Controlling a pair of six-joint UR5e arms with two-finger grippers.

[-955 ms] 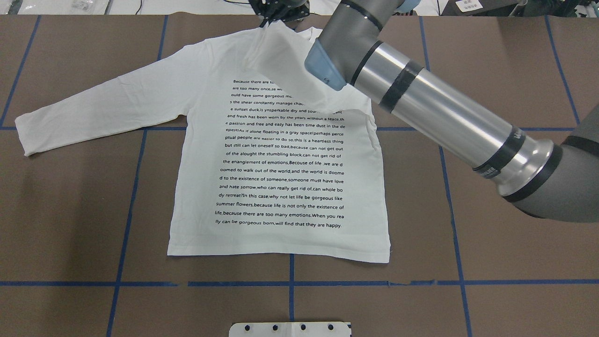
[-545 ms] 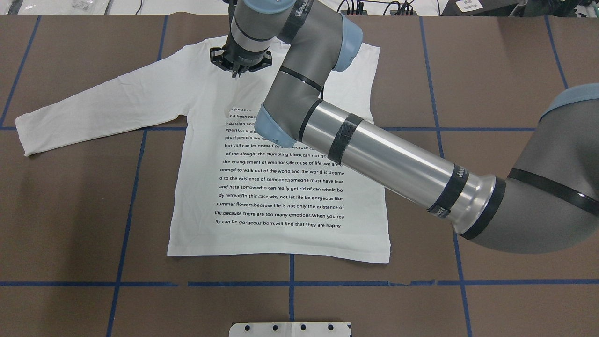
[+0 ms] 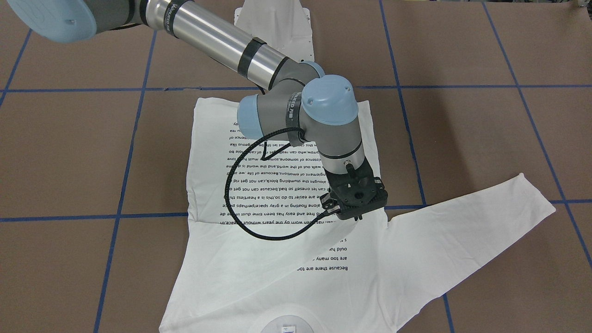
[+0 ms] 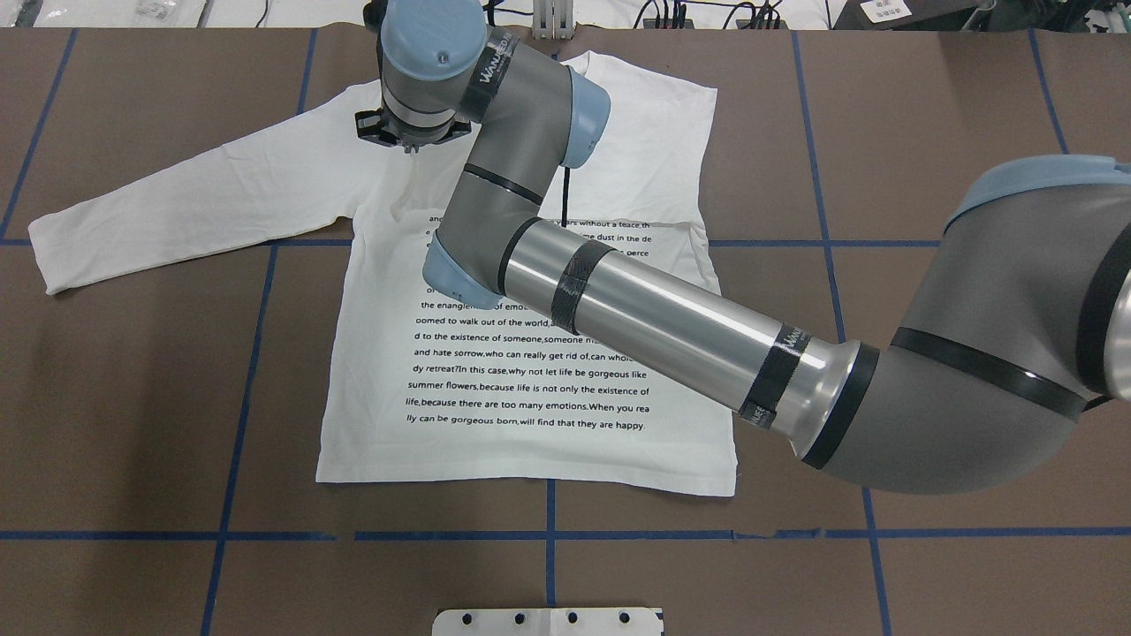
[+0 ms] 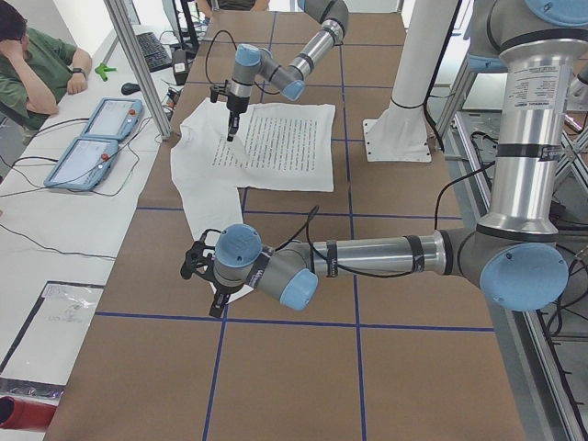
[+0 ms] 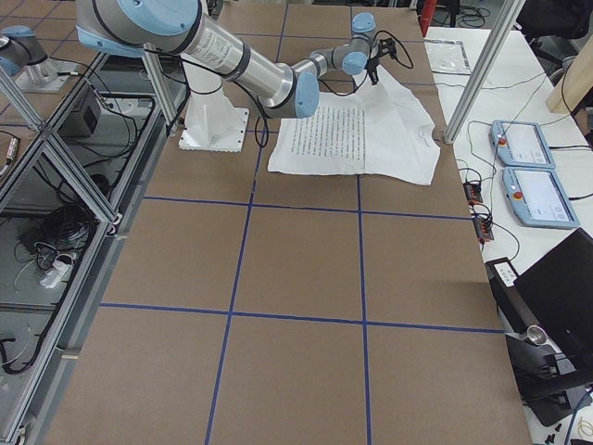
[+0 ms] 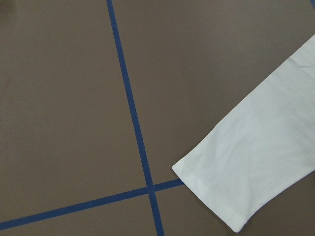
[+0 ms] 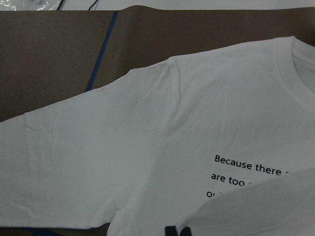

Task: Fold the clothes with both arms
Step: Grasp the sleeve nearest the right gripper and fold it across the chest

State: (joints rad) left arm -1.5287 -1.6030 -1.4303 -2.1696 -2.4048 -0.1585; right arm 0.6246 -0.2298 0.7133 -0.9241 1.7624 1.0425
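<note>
Directly beneath the right pincer [image 3: 357, 215] lies the white shirt [image 4: 521, 371], spread flat on the brown worktop [image 4: 132, 397] with its printed side up. The pincer hangs over the shirt's upper chest, close to the shoulder. Its jaws are drawn together on the end of one sleeve [image 3: 259, 245], which is folded across the chest from the opposite shoulder and hides some upper lines of the print. The right wrist view shows that fold of cloth rising towards the dark fingertips [image 8: 177, 231].

Outward from this pincer, the other sleeve [image 4: 177, 212] stretches straight away from the body, flat on the worktop. Its cuff [image 7: 246, 172] lies just below the left pincer [image 5: 213, 292], which hovers over it beside a crossing of blue tape lines [image 4: 177, 535]. I cannot tell whether the left pincer is open or closed.

The right arm [image 4: 654, 327] reaches slantwise over the shirt's body. Behind it stands the white pedestal base [image 6: 213, 120]. Past the worktop's far edge, beyond the right pincer, two handheld control units [image 5: 87, 147] lie on a side table, and a person [image 5: 37, 64] sits there.
</note>
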